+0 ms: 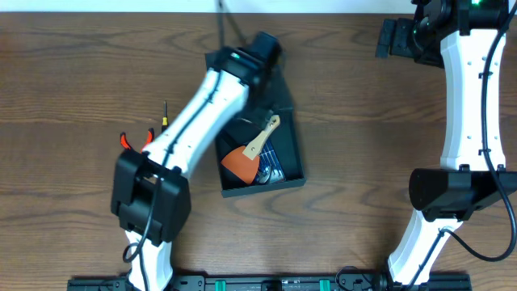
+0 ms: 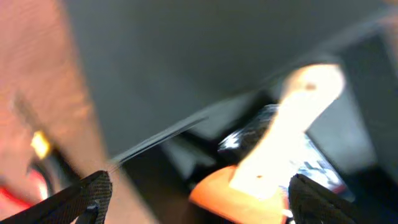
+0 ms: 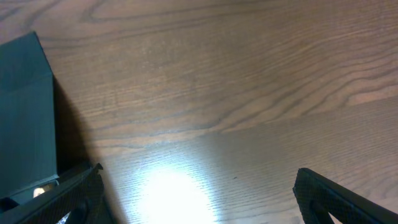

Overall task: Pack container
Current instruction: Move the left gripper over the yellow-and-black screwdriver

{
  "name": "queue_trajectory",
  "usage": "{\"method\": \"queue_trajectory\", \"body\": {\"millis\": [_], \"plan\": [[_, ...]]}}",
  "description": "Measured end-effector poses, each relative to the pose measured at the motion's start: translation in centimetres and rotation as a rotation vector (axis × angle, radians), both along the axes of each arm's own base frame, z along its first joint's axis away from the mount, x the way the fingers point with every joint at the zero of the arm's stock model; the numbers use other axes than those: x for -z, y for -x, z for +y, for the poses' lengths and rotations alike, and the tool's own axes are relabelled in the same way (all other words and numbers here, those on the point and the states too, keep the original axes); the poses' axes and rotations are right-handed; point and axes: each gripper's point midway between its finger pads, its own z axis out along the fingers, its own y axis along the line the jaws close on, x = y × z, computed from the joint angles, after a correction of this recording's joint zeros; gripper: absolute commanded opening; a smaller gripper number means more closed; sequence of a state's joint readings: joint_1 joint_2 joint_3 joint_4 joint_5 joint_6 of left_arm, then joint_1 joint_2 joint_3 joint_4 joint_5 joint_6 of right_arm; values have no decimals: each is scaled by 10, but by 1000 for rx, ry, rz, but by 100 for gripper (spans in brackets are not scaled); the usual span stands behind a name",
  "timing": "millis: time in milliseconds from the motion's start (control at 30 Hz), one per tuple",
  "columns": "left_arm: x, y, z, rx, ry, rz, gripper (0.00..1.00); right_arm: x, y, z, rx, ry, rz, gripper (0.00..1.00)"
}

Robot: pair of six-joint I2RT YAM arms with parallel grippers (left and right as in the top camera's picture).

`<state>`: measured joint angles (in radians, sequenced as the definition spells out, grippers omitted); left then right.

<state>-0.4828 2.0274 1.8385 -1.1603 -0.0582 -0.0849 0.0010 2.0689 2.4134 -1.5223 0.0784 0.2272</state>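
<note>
The dark teal container [image 1: 292, 153] lies open in the middle of the table, its flap lid [image 1: 279, 89] folded back at the far end. Inside lie an orange scraper with a pale wooden handle [image 1: 252, 153] and a shiny silver-blue item [image 1: 271, 171]. My left gripper [image 1: 262, 50] hovers over the lid end, open and empty. In the blurred left wrist view its fingers [image 2: 199, 202] frame the scraper [image 2: 280, 137] below. My right gripper [image 1: 391, 37] is at the far right, open over bare wood [image 3: 202, 193], with the container's corner [image 3: 25, 112] at its left.
A small screwdriver with a yellow band [image 1: 165, 115] and red-handled pliers [image 1: 134, 140] lie on the wooden table left of the left arm. They show blurred in the left wrist view [image 2: 38, 144]. The right arm's base stands at the near right.
</note>
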Motion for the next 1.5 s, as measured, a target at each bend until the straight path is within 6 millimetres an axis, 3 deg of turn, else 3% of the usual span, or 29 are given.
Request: {"method": "queue_trajectory", "body": {"millis": [200, 400, 667, 1000, 1267, 1500], "plan": [[-3, -2, 76, -342, -32, 60, 90, 0, 0, 0, 0, 0, 0, 99], [-7, 6, 108, -489, -46, 93, 90, 0, 0, 0, 0, 0, 0, 99], [-5, 9, 122, -556, -50, 108, 94, 0, 0, 0, 0, 0, 0, 99], [28, 28, 140, -615, -82, 186, 94, 0, 0, 0, 0, 0, 0, 99], [56, 32, 123, -606, 12, 227, 94, 0, 0, 0, 0, 0, 0, 99], [62, 20, 107, -569, 113, 207, 94, 0, 0, 0, 0, 0, 0, 99]]}}
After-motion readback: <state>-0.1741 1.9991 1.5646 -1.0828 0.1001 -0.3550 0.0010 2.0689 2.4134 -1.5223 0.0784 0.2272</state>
